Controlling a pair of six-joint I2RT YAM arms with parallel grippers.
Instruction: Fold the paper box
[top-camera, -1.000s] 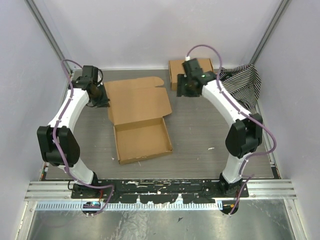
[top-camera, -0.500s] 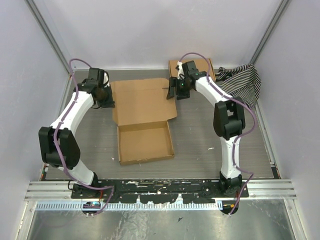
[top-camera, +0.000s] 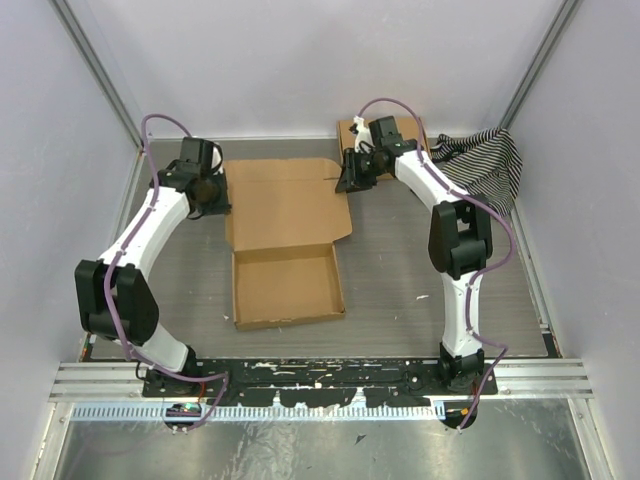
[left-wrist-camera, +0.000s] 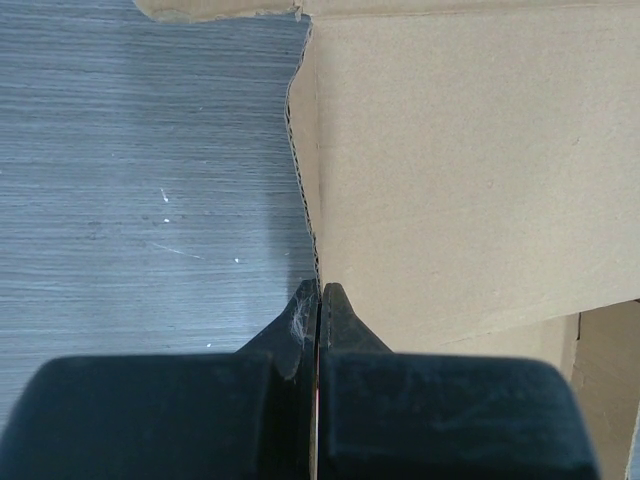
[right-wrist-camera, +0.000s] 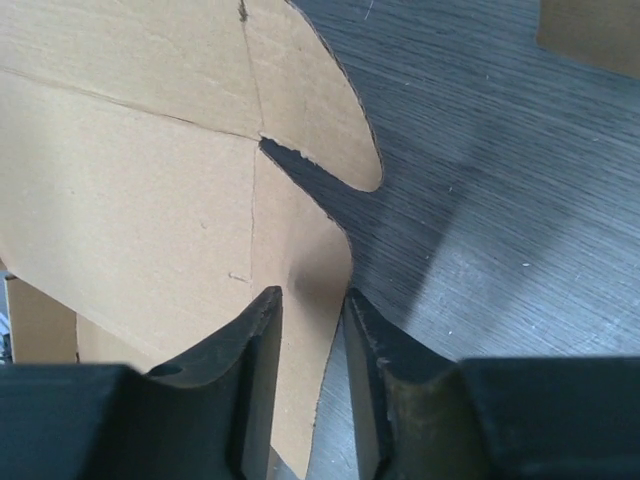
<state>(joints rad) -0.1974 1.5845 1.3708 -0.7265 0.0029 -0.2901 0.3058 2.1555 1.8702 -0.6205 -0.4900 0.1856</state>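
Note:
The paper box lies in the middle of the table. Its tray half is formed with low walls and its lid panel is open behind it. My left gripper is shut on the lid's left edge. In the left wrist view the cardboard edge runs straight into the closed fingertips of that gripper. My right gripper is open at the lid's right side. In the right wrist view its gripper straddles the rounded side flap, with a gap on both sides.
A fully formed brown cardboard box stands at the back, just behind my right gripper, and its corner shows in the right wrist view. A black-and-white striped cloth lies at the back right. Grey walls close in both sides.
My right arm has swung left from the back box to the lid's right flap. My left gripper and the box have shifted slightly right, and the lid lies squarer.

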